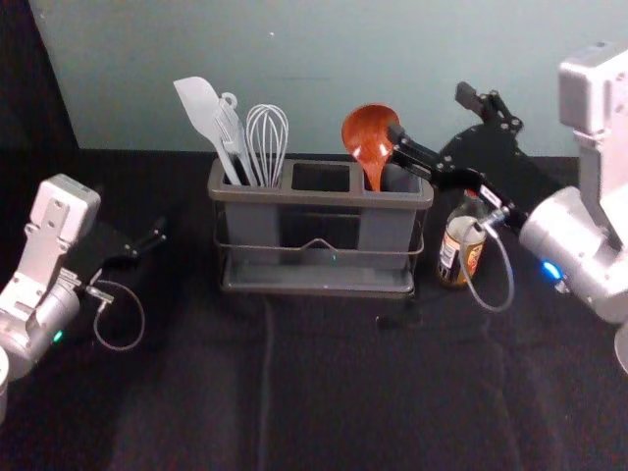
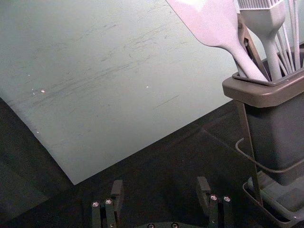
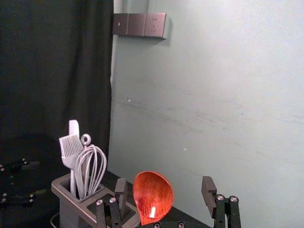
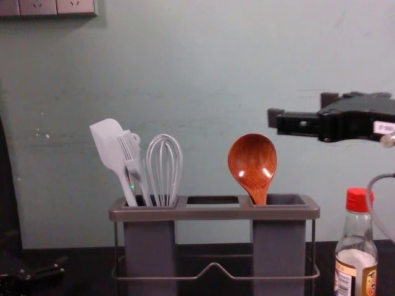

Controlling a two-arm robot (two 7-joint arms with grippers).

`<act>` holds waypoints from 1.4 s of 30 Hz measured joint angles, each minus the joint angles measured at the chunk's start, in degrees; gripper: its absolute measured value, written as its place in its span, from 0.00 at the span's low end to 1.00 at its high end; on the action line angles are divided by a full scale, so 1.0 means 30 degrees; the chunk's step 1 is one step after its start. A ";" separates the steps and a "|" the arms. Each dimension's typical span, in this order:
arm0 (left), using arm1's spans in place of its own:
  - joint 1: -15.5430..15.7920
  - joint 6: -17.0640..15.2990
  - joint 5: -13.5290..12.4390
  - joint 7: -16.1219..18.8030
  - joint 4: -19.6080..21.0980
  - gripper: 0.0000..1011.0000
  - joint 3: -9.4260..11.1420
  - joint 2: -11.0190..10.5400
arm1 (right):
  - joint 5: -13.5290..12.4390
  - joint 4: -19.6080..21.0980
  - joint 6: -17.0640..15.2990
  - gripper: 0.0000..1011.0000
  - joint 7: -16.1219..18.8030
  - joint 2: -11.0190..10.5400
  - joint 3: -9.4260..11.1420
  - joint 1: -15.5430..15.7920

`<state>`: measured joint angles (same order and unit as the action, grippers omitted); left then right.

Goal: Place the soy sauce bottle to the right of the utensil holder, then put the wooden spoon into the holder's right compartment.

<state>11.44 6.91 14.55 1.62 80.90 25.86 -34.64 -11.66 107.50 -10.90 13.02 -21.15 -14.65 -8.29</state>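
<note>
Apparently all but finished, judging by the layout on the dark-covered table (image 1: 334,392). Across the middle of it, find the utensil holder (image 4: 213,213), upright and lengthwise. To the far left, note the left claw (image 2: 160,186), spread wide with nothing in its grasp; idle, by the look of it. Above the holder's right end, close to the wooden spoon (image 4: 253,163), note the right claw (image 1: 430,113), likewise wide open and gripping nothing.

Next in size, the soy sauce bottle (image 4: 356,262): upright on the table, just beside the holder on the right, red cap (image 4: 358,200) on. Count the first half as done. Then back to the wooden spoon: bowl up, handle down inside the right compartment (image 4: 279,253), clear of any grip. Count the second half as done too. Over in the left compartment (image 4: 150,246), a white spatula (image 4: 110,145), a whisk (image 4: 164,169) and a brush (image 4: 131,154).

Left to do, probably: draw the right claw away without brushing the spoon or tipping the bottle.
</note>
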 joint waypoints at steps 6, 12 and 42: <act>-0.0001 0.0001 0.0000 0.0000 0.0000 0.99 0.0000 0.0000 | 0.0324 0.1473 0.0324 0.99 -0.0554 0.0006 0.0715 0.1660; -0.0001 0.0000 0.0001 0.0000 0.0000 0.99 0.0001 0.0000 | 0.0870 0.2944 0.1159 0.99 -0.1272 0.0069 0.1592 0.3879; 0.0000 0.0000 0.0000 0.0000 0.0000 0.99 0.0000 -0.0001 | 0.1574 0.0687 0.5095 0.99 -0.2560 0.2104 0.3828 0.9083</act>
<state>11.43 6.91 14.55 1.62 80.90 25.86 -34.65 -6.94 109.56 4.38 5.34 -14.84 -3.17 18.95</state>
